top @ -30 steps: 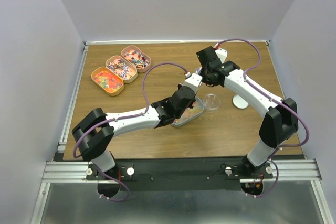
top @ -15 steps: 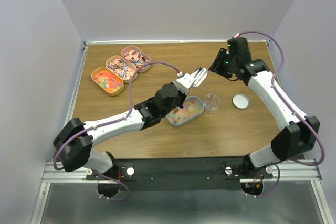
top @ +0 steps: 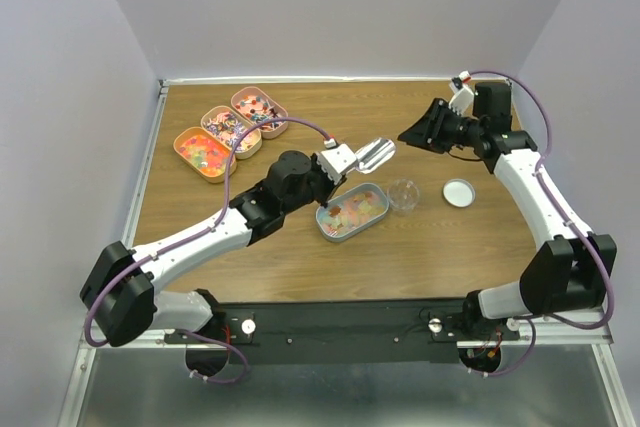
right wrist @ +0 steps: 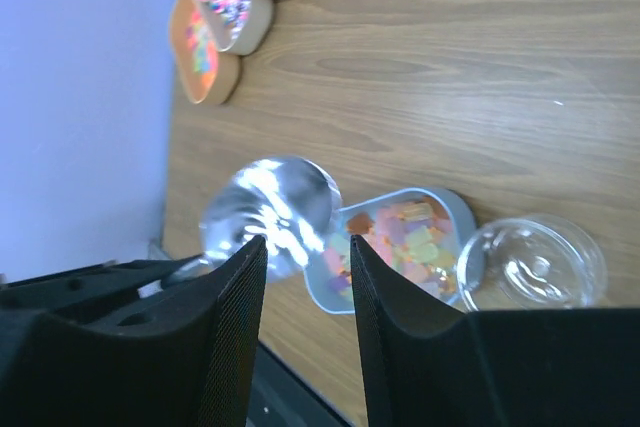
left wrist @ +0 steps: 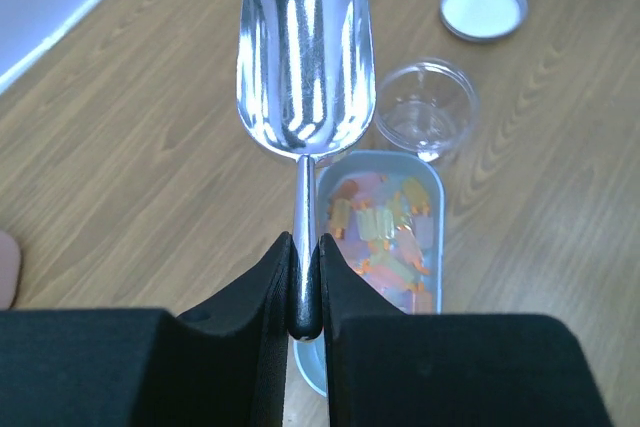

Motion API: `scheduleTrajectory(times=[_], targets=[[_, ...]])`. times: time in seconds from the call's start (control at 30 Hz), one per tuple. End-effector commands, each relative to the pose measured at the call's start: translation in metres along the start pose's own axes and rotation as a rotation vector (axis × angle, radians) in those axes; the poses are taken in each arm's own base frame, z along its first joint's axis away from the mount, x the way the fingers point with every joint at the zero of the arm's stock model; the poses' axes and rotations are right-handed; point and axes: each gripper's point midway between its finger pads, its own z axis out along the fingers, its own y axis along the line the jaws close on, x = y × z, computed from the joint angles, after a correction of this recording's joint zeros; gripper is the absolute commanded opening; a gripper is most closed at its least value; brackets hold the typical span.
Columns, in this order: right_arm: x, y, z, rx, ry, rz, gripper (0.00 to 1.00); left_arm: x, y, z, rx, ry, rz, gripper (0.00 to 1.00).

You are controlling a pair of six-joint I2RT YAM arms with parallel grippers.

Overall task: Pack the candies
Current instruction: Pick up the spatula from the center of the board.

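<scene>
Scoop (left wrist: 303,57) empty in left jaws; candies (left wrist: 385,232) lie in tin (left wrist: 434,179)

A brown wood-grain table (top: 300,117) carries three shallow oval tins at its far left, set side by side in a diagonal row: an orange one (top: 178,145), a tan one (top: 205,117) and a pink one (top: 281,108). Near the middle lies a pale blue-grey oval tin (left wrist: 438,247). A clear round plastic container (top: 403,195) stands just beside the tin's right end. A white round lid (top: 459,192) lies flat, apart, to the container's right. A polished silver metal scoop (left wrist: 305,57) is raised above the table, bowl upward, bare and shining.
</scene>
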Motion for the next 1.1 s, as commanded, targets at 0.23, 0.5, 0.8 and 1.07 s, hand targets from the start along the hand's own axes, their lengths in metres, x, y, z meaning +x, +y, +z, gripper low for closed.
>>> scheduleTrajectory(times=[0.23,0.5,0.8,1.07], targets=[[0.019,0.007,0.013,-0.166,0.094,-0.009,0.46,-0.001,-0.018,-0.004,0.125,-0.005,0.034,0.0],[0.028,-0.018,0.02,-0.101,0.099,-0.005,0.46,-0.003,-0.02,-0.009,0.131,-0.021,0.027,0.0],[0.043,-0.024,0.023,-0.133,0.152,0.005,0.46,-0.008,-0.019,-0.013,0.142,-0.048,0.026,0.0],[0.047,-0.012,0.021,-0.219,0.184,0.011,0.28,-0.011,-0.023,-0.013,0.17,-0.073,0.022,0.0]])
